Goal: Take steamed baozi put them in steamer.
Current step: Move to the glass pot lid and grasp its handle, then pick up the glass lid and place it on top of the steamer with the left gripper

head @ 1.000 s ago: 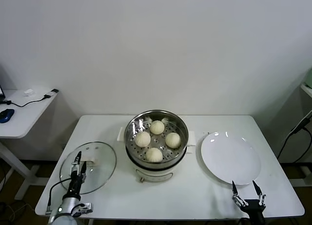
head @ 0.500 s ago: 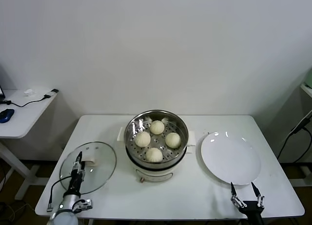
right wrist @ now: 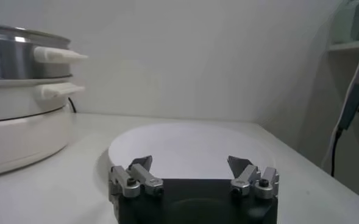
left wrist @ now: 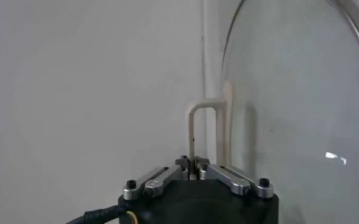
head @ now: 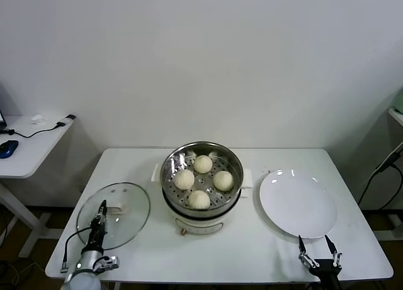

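Head view: all four baozi [head: 199, 199] sit in the steamer [head: 234, 184] at the centre of the worktop [head: 252, 252]; the plate [head: 297, 205] to the right carries nothing. Loading appears complete, and the step in hand looks like fitting the lid [head: 129, 202], which lies flat on the worktop left of the steamer.

Left hand [head: 99, 221] hovers over the near part of the lid with its jaws brought together. Left wrist view shows the fingertips [left wrist: 194, 163] closing on the cream handle [left wrist: 205, 131], which sits between them.

Right hand [head: 318, 251] waits near the front edge by the plate, jaws wide.

Risks, as judged:
- Left hand is still closing on the handle; a lift too soon could leave the lid behind
- A reach with jaws still closing could push the handle and slide the glass toward the worktop edge
- A late, off-centre grip could tilt the lid against the steamer rim
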You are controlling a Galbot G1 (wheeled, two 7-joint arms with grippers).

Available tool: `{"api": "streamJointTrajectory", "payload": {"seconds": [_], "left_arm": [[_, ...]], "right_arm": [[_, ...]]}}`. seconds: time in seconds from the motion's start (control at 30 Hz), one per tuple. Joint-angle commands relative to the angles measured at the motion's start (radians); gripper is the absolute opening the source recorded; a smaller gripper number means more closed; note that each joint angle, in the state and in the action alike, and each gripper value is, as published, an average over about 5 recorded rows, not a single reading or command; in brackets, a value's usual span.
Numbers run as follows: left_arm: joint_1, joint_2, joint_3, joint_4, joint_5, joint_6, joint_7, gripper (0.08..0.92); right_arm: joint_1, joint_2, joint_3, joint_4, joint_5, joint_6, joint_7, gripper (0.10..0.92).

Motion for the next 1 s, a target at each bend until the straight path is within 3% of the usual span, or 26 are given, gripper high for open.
{"api": "streamJointTrajectory", "payload": {"seconds": [0.03,0.23,0.43,0.73,1.0], "left_arm": [[0.007,-0.006,-0.014,-0.032,-0.026,-0.028,-0.005,0.138],[0.077,0.008,-0.048,-0.226,-0.109,-0.066,0.044,0.138],[0.151,0.09,-0.076,-0.435,-0.228,-0.048,0.164,0.138],[0.157,0.256,-0.082,-0.768,-0.376,0.265,0.524,0.138],[0.07,0.225,0.122,-0.913,-0.242,0.438,0.624,0.138]], "right_arm": [[0.005,-0.001,0.0,-0.004,0.003,0.001,-0.001,0.823],[0.011,0.001,-0.002,-0.011,0.003,0.001,-0.001,0.823],[0.02,-0.003,0.006,-0.008,0.003,-0.012,0.006,0.823],[0.038,0.008,0.005,-0.012,-0.008,-0.033,0.04,0.823],[0.045,0.022,-0.002,-0.017,-0.053,-0.044,0.055,0.823]]}}
